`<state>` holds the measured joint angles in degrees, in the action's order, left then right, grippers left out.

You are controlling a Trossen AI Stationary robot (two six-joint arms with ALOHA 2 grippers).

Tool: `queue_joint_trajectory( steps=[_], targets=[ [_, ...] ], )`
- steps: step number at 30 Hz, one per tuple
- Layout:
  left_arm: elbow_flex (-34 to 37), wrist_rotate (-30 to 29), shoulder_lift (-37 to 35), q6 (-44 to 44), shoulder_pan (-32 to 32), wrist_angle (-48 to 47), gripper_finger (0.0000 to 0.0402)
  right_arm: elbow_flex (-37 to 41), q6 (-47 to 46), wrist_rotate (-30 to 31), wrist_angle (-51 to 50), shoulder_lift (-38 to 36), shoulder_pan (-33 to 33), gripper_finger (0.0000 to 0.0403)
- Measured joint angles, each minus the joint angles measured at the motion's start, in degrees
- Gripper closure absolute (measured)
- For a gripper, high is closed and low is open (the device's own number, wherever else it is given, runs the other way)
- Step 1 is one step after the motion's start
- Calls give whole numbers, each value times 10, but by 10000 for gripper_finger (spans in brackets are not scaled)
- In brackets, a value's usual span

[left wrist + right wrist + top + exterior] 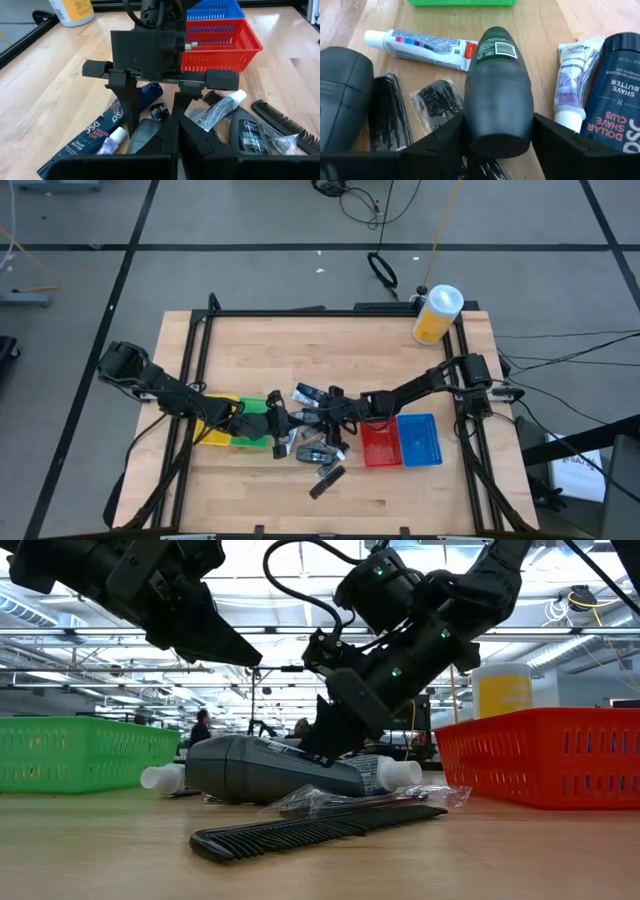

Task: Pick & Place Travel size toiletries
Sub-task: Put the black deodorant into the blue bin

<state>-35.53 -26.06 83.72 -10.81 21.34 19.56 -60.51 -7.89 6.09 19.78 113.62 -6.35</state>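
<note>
The worktop [330, 340] is pale wood grain. On it sit a yellow bin [213, 436], green bin [252, 428], red bin [379, 443] and blue bin [420, 440] (all slotted plastic). A dark grey bottle [498, 90] bears a green label; a toothpaste tube [417, 47] is white with blue-red print; the comb [310, 828] is black; the canister [436, 315] is yellow, white-lidded.

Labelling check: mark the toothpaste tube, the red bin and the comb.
toothpaste tube [422, 49], right wrist view, mid body.
red bin [550, 755], low view, front wall.
comb [310, 830], low view, spine.

Two dark jointed arms – black cables, green lights
</note>
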Motion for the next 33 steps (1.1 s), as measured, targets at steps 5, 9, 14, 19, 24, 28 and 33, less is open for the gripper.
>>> queue_joint_trajectory(
  steps=[5,9,14,19,24,28,33],
  targets=[
    [0,0,0,0,0,-1,392,0,16,3,13,0,0,226],
    [0,0,0,-5,0,-5,392,2,26,69,8,-8,-9,228],
    [0,0,-2,-10,0,-5,392,16,25,113,-9,-57,-30,228],
    [0,0,-2,-18,1,0,392,40,0,188,-103,-137,-62,228],
    [-3,0,-2,-20,1,5,392,78,-52,250,-199,-232,-105,228],
    [-5,1,-2,-12,1,30,392,89,-118,286,-331,-317,-148,228],
    [-5,3,-2,-23,-1,66,392,83,-243,253,-550,-439,-203,228]
  ],
)
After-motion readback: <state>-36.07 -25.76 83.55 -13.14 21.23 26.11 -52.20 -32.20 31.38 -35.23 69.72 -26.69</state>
